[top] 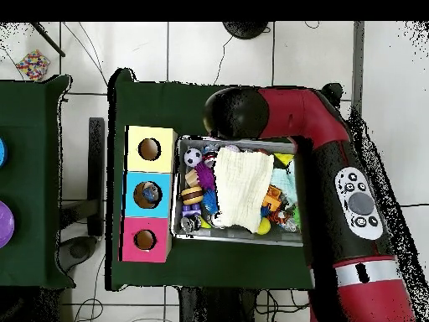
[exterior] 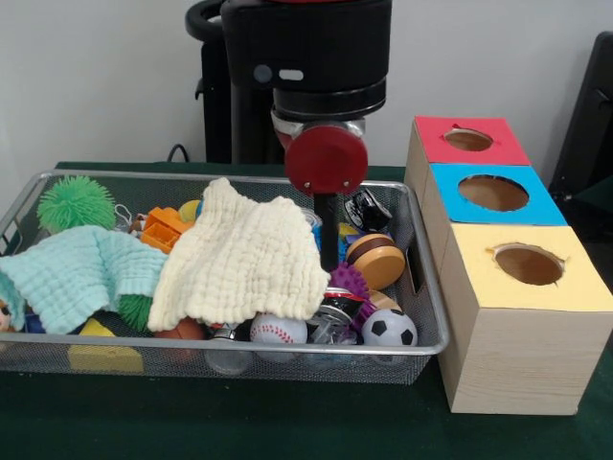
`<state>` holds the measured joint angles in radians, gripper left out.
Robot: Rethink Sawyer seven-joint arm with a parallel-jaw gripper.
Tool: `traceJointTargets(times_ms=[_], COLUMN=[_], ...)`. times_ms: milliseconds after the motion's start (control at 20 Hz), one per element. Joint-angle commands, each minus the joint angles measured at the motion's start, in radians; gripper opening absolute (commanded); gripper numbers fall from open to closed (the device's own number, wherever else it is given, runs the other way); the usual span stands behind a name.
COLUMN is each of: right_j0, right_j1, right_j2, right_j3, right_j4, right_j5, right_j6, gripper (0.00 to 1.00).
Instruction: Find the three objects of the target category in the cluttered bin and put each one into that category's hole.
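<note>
From where I stand the fingers [exterior: 329, 251] reach down into the wire bin [exterior: 429, 316] beside the cream cloth [exterior: 244, 261], spread or pinched I cannot tell, and could snag it, while balls [exterior: 389, 329] lie at the near right.
</note>
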<state>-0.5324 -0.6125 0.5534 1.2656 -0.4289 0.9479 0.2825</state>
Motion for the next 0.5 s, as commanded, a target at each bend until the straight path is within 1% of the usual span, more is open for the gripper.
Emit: traceJointTargets(times_ms=[50,300,500], right_j0=[0.052,0.078,0.111], right_j1=[0.067,0.109,0.135], right_j2=[-0.109,-0.122,-0.153], right_j3=[-0.032,-0.067,-0.103], right_j4=[-0.121,-0.130,-0.180], right_j5=[0.100,0.100,0.111], right_j6=[0.088,0.085,0.065], gripper=[1.00,1.00,1.00])
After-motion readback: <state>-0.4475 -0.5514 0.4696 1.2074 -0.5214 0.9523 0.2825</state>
